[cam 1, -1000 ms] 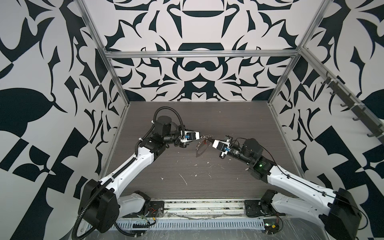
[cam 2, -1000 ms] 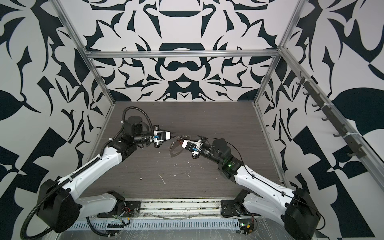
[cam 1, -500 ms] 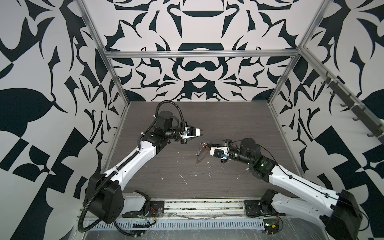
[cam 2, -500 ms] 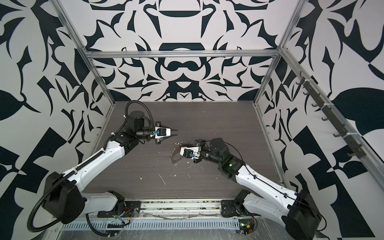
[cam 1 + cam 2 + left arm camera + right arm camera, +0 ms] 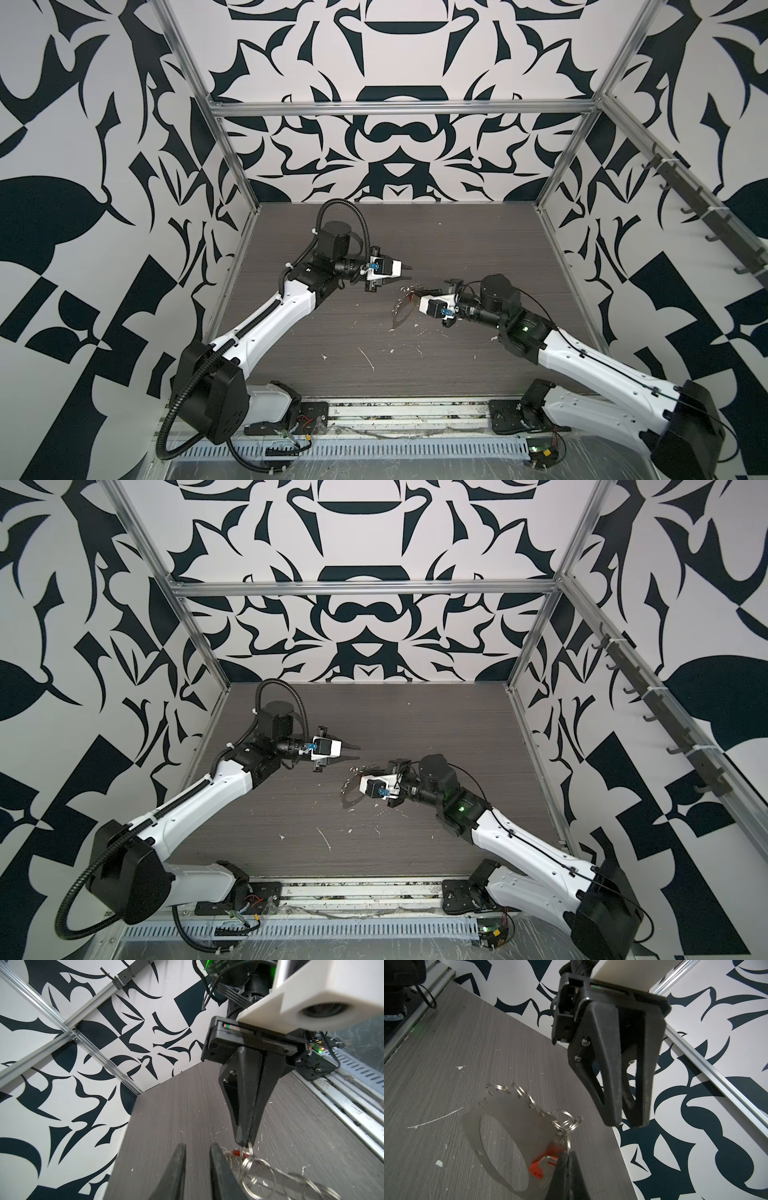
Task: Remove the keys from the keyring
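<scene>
Table (image 5: 374, 374), near edge at 6 o'clock in both top views: scuffed, flecked white, nothing loose on it that I can make out.

Right gripper (image 5: 245, 1142) comes in from 4 o'clock, nose toward 10. Its jaws are pressed together on one loop of the keyring (image 5: 566, 1124), a knot of split rings just beyond its tips.

The keys (image 5: 406, 293) sit in that silvery bunch at mid-table, carried by the right arm. Single keys are too small to separate. A red tag (image 5: 537, 1167) lies right against the pinch.

A thin metal plate (image 5: 508, 1115) with an oval cut-out hangs off the same rings. More small rings run along its edge. In a top view the bunch's long axis runs from the pinch toward 6–7 o'clock, drooping to the table. Cannot tell whether the plate's low edge touches.

Left gripper (image 5: 626, 1124) is farther back, nose toward 3 o'clock. Its jaws are parted a little and there is nothing between them.

Key relation: from the left tips the bunch lies at about 6 o'clock, just beside and a shade lower — close, not touching. The right arm is the holder and the left arm is free. My reading is that the left must swing its nose down across the rings' axis to catch a key.

Back wall at 12 o'clock: patterned panel, no objects.
</scene>
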